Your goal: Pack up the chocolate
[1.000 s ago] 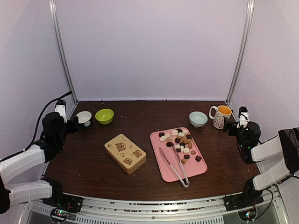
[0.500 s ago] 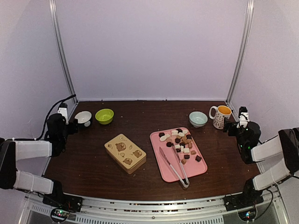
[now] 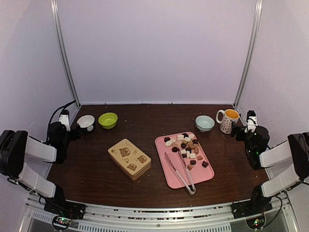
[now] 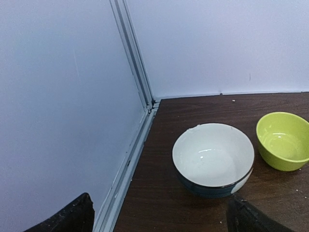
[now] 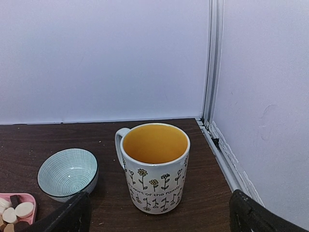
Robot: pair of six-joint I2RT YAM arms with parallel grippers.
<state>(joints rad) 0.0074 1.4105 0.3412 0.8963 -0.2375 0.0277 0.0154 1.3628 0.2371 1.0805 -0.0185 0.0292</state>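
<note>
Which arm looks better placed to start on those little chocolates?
Probably right: the right gripper, open, sits nearer the pink tray holding the small brown and cream chocolate pieces. The left gripper, also open, is by the white bowl.

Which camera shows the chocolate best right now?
Top external: the whole chocolate pile shows on the pink tray. Right wrist catches only a few pieces at its lower-left corner; left wrist shows none.
</note>
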